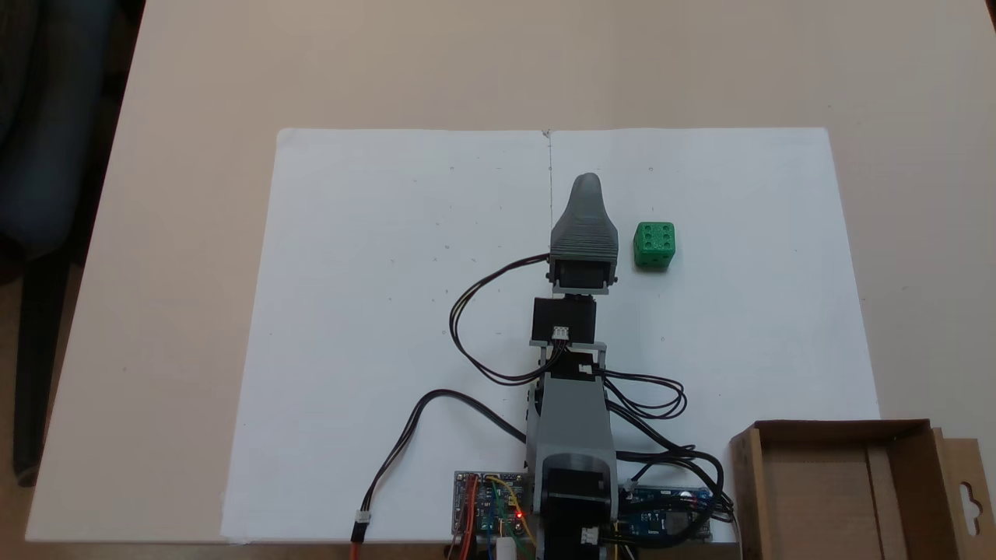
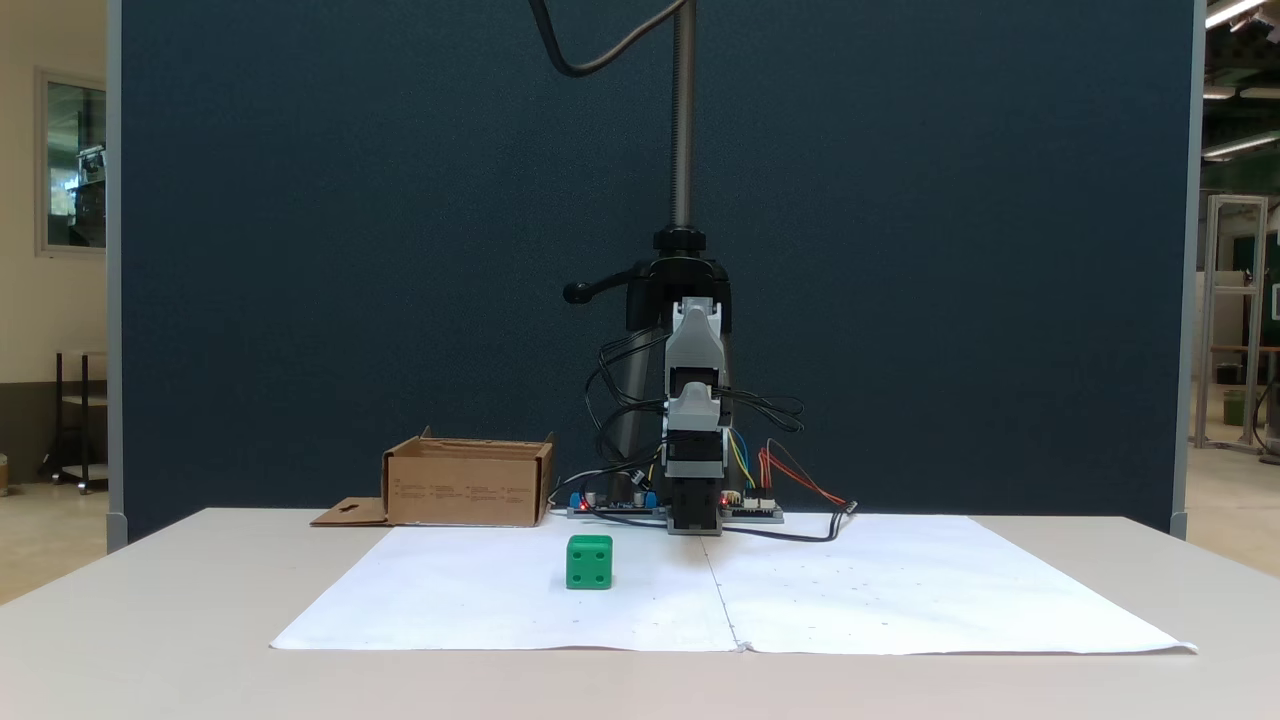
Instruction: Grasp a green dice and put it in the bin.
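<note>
The green dice rests on white paper, six pips up in the view from above. My gripper is well above the paper, a short way left of the dice in that view and not touching it. Its grey jaws lie one over the other, so only one tip shows, and nothing can be seen held. The brown cardboard bin stands beside the arm's base, its hang-hole flap lying flat.
White paper sheets cover the middle of the beige table. Circuit boards and looping black cables sit around the arm's base. A camera stand pole rises behind the arm, in front of a dark blue partition.
</note>
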### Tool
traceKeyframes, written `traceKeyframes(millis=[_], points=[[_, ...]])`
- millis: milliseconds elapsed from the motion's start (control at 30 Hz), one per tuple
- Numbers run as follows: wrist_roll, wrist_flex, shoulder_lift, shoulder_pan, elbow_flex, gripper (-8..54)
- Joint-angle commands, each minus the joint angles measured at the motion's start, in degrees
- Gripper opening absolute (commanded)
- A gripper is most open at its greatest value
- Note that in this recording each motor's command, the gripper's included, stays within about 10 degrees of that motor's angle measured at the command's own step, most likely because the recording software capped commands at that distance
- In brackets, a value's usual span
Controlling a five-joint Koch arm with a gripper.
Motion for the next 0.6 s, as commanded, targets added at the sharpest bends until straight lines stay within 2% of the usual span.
traceKeyframes(millis=[0, 567], points=[[-4.22, -1.14, 6.33, 0.18, 3.69, 45.8], [-4.48, 1.93, 6.33, -4.13, 3.6, 41.4]])
